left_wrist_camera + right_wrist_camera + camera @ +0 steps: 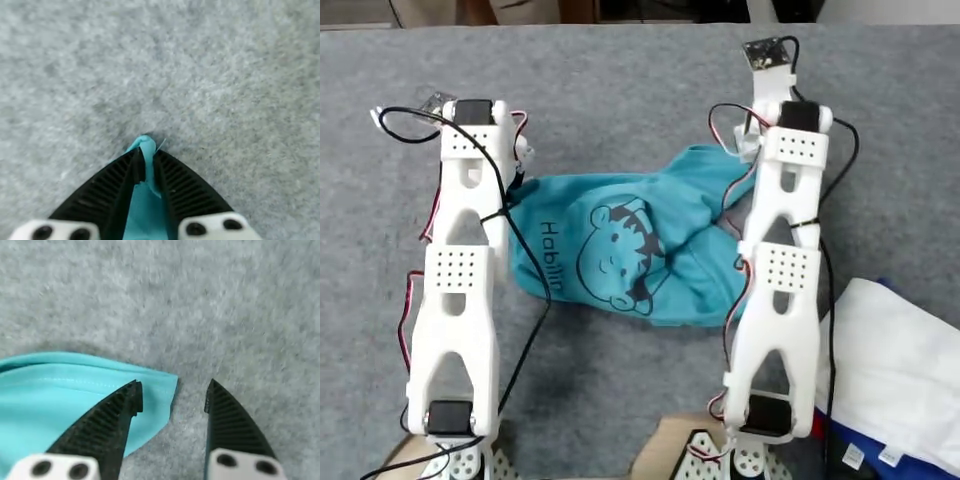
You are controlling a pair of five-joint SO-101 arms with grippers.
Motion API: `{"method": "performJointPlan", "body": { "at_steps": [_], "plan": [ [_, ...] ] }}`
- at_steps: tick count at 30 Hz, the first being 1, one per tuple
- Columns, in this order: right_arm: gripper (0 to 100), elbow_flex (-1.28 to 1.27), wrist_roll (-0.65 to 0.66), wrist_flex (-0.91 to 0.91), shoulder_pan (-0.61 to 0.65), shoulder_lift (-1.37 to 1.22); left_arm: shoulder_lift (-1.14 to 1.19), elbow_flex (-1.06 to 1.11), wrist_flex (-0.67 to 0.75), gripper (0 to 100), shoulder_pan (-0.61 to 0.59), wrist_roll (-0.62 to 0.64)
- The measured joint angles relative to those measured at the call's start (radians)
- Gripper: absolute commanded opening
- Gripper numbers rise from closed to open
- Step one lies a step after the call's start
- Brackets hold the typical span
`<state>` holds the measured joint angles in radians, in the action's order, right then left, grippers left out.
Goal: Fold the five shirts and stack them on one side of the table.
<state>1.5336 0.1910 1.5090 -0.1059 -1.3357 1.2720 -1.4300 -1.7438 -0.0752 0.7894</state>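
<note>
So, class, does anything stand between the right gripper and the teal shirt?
Nothing visible does. The right gripper hangs open at a corner of the teal shirt, half over the cloth, half over the grey table.

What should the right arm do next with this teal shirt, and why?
Probably lower the right gripper and close it on the corner of the teal shirt. Its jaws stand open with that corner at the gap between them, while the left gripper is shut on another bit of the shirt, so both ends would then be held.
</note>
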Motion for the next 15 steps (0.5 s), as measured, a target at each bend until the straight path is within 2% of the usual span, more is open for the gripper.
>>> {"method": "performJointPlan", "body": {
  "at_steps": [15],
  "plan": [
    [21.7, -0.060, -0.009, 0.000, 0.041, 0.000, 0.029, -0.046, 0.005, 4, -0.002, 0.000]
  ]
}}
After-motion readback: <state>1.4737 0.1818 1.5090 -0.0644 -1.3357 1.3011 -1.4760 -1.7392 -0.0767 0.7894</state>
